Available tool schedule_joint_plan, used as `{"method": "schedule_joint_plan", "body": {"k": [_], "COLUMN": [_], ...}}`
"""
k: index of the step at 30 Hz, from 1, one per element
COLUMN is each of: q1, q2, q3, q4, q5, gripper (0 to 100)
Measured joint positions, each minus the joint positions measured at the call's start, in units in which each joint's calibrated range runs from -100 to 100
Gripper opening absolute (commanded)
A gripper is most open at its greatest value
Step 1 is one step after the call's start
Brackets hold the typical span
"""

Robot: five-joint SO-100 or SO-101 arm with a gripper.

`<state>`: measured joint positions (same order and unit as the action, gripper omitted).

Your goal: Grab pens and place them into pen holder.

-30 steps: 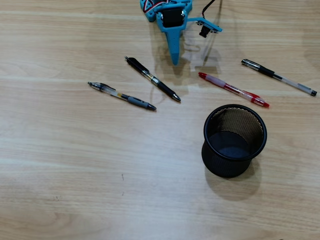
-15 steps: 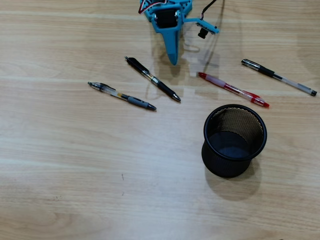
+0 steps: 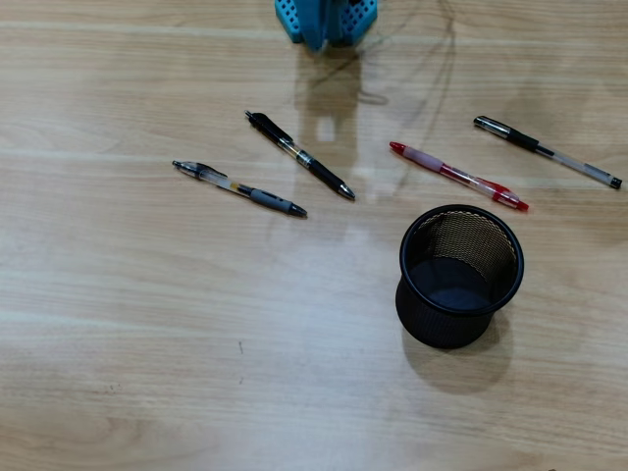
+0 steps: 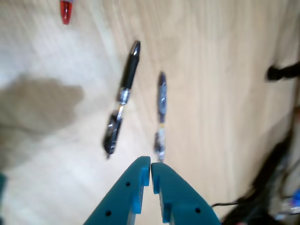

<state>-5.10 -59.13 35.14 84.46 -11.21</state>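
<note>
Several pens lie on the wooden table in the overhead view: a grey pen [image 3: 238, 187], a black pen [image 3: 299, 155], a red pen [image 3: 457, 176] and a black-and-clear pen [image 3: 547, 151]. The black mesh pen holder [image 3: 459, 275] stands upright at lower right and looks empty. My teal gripper [image 3: 319, 39] is only partly in view at the top edge, well away from the pens. In the wrist view my gripper [image 4: 150, 162] is shut and empty, high above the table, with the black pen [image 4: 123, 95] and grey pen [image 4: 161, 114] beyond its tips. The red pen's tip [image 4: 65, 11] shows top left.
Dark cables [image 4: 267, 173] lie at the right of the wrist view. The arm's shadow [image 3: 329, 93] falls on the table near the black pen. Bare wooden table [image 3: 196, 343] fills the left and front.
</note>
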Motion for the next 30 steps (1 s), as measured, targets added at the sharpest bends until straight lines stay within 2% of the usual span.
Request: {"method": "schedule_joint_plan", "body": {"k": [3,8,17,24,27,30], "q1": [1.24,3.53,11.15,19.15,20.96,21.15], "q2": [7.22,15.55,25.83,45.37,49.02,52.51], "q3": [-8.43,-13.31,-17.75,-28.57,-28.84,-28.75], "q4": [4.66,6.13,6.13,6.13,5.61,2.76], "q5": [-5.31,-7.02,-4.84,-0.78,0.21,0.78], "gripper": [2,2,2,3,11,27]}}
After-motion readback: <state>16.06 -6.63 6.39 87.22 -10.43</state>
